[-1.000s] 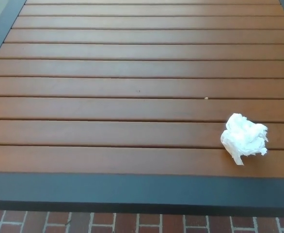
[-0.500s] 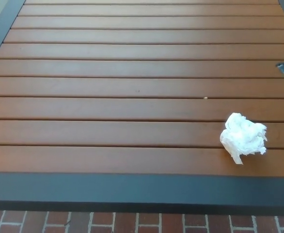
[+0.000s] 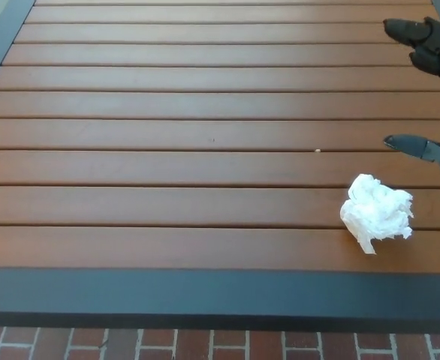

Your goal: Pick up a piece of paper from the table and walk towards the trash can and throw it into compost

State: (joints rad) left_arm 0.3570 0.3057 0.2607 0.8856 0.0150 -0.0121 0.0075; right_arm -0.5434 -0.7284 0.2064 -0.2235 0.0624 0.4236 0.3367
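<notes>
Right hand (image 3: 430, 90) entered; spread fingers (image 3: 404, 141) above crumpled paper (image 3: 376, 211).

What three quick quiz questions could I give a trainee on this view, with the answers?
1. True or false: the right robot hand is already holding the crumpled paper.
2. Which describes the tabletop? A) glass B) brown slats with a dark frame C) white cloth
3. Fill in: below the table's near edge, the ground is paved with ____.

Key:
1. False. The hand is open at the right edge, above and apart from the paper.
2. B
3. Bricks
</notes>
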